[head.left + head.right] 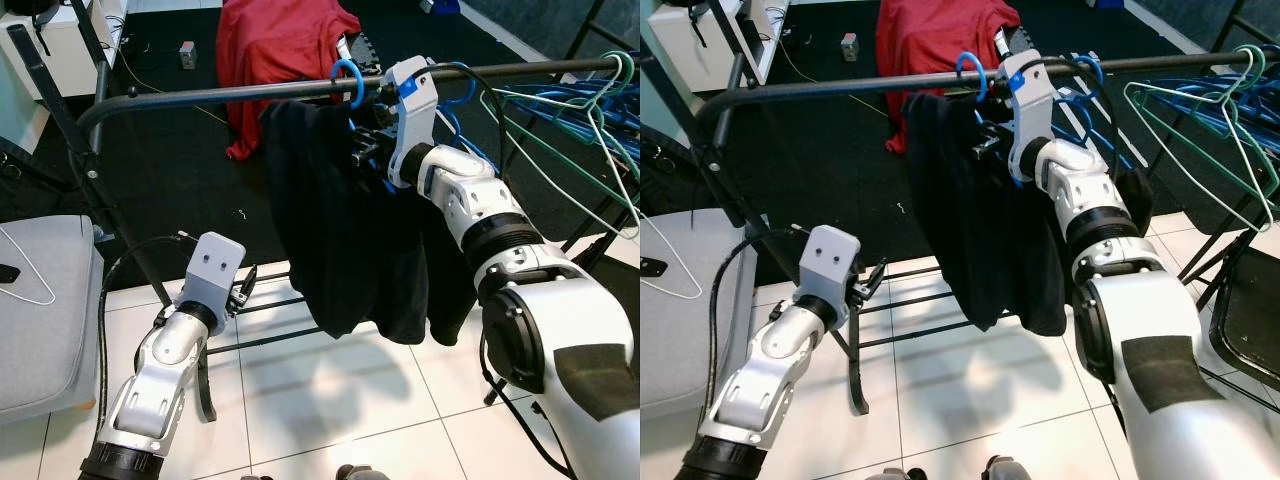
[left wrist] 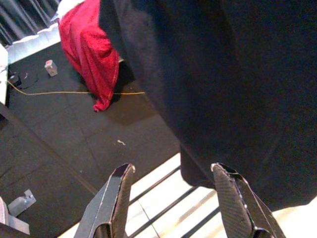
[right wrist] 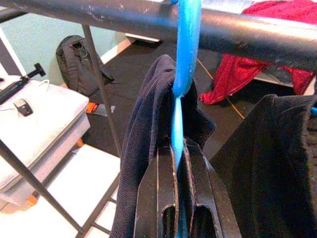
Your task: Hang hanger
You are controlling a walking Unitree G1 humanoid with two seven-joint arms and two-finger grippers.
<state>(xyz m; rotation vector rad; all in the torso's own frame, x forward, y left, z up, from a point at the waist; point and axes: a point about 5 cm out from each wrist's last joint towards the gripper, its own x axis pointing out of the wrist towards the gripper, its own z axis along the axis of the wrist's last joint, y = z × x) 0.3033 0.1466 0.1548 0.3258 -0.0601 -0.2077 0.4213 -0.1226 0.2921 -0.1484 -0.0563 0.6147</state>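
Note:
A blue hanger hook (image 1: 348, 82) sits over the black rail (image 1: 200, 97) of the clothes rack. A black garment (image 1: 340, 230) hangs from this hanger below the rail. My right gripper (image 1: 365, 145) is raised just under the rail, in front of the garment's top. In the right wrist view its fingers (image 3: 198, 198) are shut on the blue hanger (image 3: 177, 134) just below the hook. My left gripper (image 1: 243, 287) is low, by the rack's bottom bars. The left wrist view has it open (image 2: 173, 198) with nothing between its fingers, facing the garment's hem (image 2: 233, 124).
Several empty blue and green hangers (image 1: 590, 110) hang at the rail's right end. A red cloth (image 1: 280, 50) is draped behind the rack. A grey cushion (image 1: 40, 310) with a white hanger (image 1: 30, 275) is at the left. A black chair (image 1: 1250, 310) stands at the right.

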